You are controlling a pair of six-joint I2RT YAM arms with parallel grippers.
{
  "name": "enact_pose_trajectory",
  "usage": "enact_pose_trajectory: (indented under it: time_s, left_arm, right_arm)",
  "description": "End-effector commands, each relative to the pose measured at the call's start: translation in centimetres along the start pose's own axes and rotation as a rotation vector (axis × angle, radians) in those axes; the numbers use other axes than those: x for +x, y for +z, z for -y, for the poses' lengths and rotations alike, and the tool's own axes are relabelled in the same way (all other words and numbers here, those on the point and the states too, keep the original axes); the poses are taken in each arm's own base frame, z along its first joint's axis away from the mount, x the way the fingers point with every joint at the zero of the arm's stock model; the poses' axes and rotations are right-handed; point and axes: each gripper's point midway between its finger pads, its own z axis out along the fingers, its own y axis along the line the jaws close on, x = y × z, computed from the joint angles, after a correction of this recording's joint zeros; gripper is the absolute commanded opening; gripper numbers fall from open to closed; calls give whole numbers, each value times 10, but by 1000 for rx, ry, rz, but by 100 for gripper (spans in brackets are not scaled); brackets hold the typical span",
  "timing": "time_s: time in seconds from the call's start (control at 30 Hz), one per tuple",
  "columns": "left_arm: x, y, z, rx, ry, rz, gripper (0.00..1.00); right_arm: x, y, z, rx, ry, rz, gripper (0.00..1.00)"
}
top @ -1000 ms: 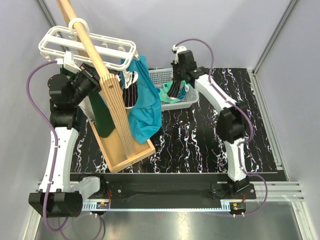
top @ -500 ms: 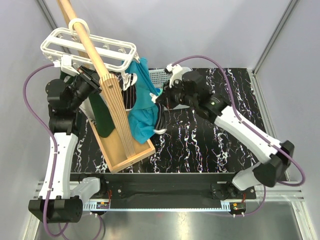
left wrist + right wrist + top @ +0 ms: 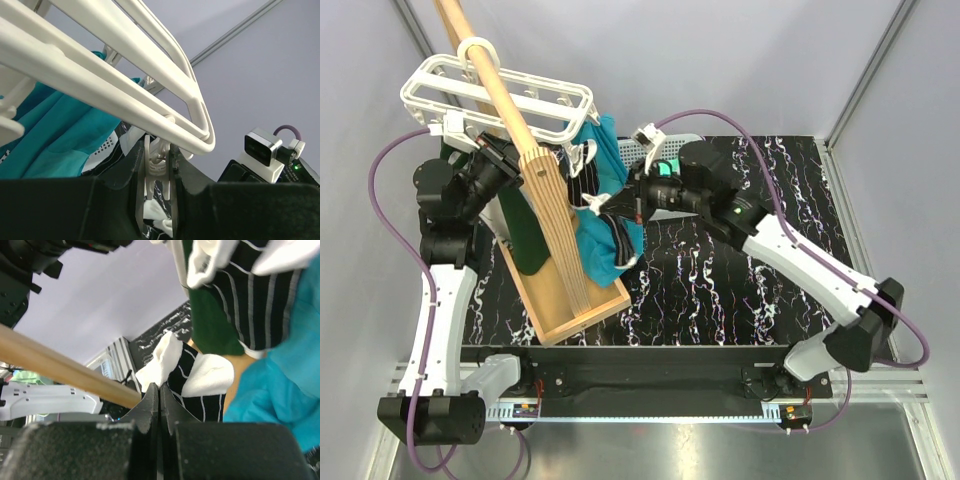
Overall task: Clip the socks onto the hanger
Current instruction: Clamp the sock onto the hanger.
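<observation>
Currently the hanger (image 3: 432, 92) hangs in the upper left of the overhead view, its round loop threaded on the slanting wooden pole (image 3: 498, 92). The left gripper (image 3: 156, 172) is up under the frame's lower rail, low in the middle of its wrist view, and its fingers are clamped on one white clip (image 3: 158, 161) that dangles from that rail.

The right gripper (image 3: 159, 390) reaches in from the right, its fingers pressed together on the white edge of a black sock with thin white stripes (image 3: 200, 385). In the overhead view this held sock sits at centre left, just in front of the teal cloth (image 3: 612, 190) and touching it. A second striped sock (image 3: 582, 182) hangs from the hanger's near side, between the pole and the teal cloth; in the right wrist view it fills the upper right.

Much crowds the space. The teal cloth drapes from the hanger's right corner down to the wooden tray (image 3: 588, 312) at the pole's foot, and a dark green garment (image 3: 527, 238) hangs left of the slatted stand. The pole crosses the left of the right wrist view, just beyond the held sock. Behind the right arm, at upper centre, a strip of the grey mesh basket (image 3: 685, 140) shows on the black marbled table (image 3: 720, 290).
</observation>
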Motion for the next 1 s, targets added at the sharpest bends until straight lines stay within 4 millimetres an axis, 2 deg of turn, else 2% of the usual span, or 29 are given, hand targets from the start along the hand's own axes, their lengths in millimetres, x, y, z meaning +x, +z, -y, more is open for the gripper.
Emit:
enact_pose_trajectory:
  time_s: [0.0, 0.07, 0.1, 0.13, 0.2, 0.23, 0.27, 0.47, 0.5, 0.53, 0.63, 0.67, 0.7, 0.97]
  left_arm:
    - [-1, -3, 10, 15, -4, 6, 0]
    - [-1, -6, 4, -29, -21, 11, 0]
    - [-4, -8, 2, -47, -21, 32, 0]
    - [-5, -9, 3, -54, -24, 38, 0]
    - [-5, -12, -2, -90, -51, 49, 0]
    - [-5, -13, -2, -100, -58, 54, 0]
    - [-3, -14, -7, -125, -75, 54, 0]
    - [-6, -17, -19, -195, -149, 97, 0]
    - [-9, -18, -18, -198, -156, 110, 0]
    - [-9, -18, -18, -202, -162, 111, 0]
    - [-14, -18, -14, -204, -159, 121, 0]
    - [-14, -17, -15, -208, -158, 120, 0]
    - [-15, -18, -12, -204, -156, 121, 0]
    - [-15, -19, -13, -210, -139, 121, 0]
  right_arm:
    - [-37, 14, -37, -109, -37, 116, 0]
    - [-41, 24, -38, -83, -42, 140, 0]
    - [-50, 25, -42, -77, -49, 164, 0]
    - [-52, 30, -36, -48, -49, 174, 0]
    - [-59, 34, -38, -28, -65, 200, 0]
    - [-61, 37, -31, 13, -64, 214, 0]
    - [-65, 39, -33, 21, -76, 227, 0]
    - [-65, 62, -22, 100, -114, 233, 0]
    - [-71, 64, -24, 111, -122, 252, 0]
    - [-65, 74, -19, 124, -132, 239, 0]
    - [-67, 89, -15, 164, -146, 237, 0]
    - [-77, 89, -18, 168, -149, 255, 0]
    - [-70, 96, -10, 196, -146, 230, 0]
    - [-73, 95, -14, 202, -145, 254, 0]
